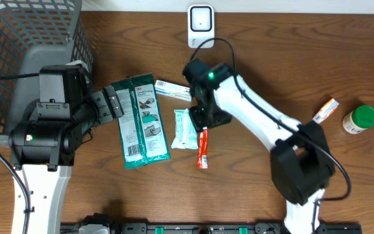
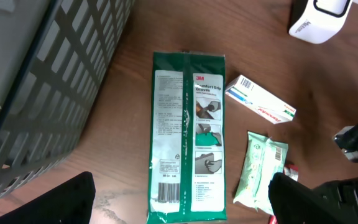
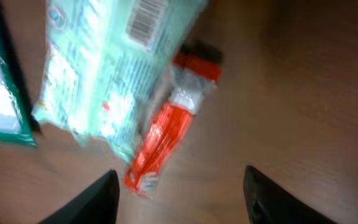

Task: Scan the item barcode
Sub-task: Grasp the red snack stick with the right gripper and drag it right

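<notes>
Near the centre of the overhead frame, the right gripper (image 3: pixel 179 199) hung above the red sachet (image 3: pixel 166 134) and the pale green wipes pack (image 3: pixel 114 68) just beside it, fingers apart with nothing between them. At centre left, the left gripper (image 2: pixel 179 208) stood wide and empty over the green glove package (image 2: pixel 188 137). The white scanner (image 1: pixel 200 25) sat at the top edge.

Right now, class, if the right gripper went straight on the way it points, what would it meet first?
Most likely the red packet, which lies just ahead of the right gripper on the table. The pale green pack sits off to one side. Depth is unclear in the blurred view.
</notes>
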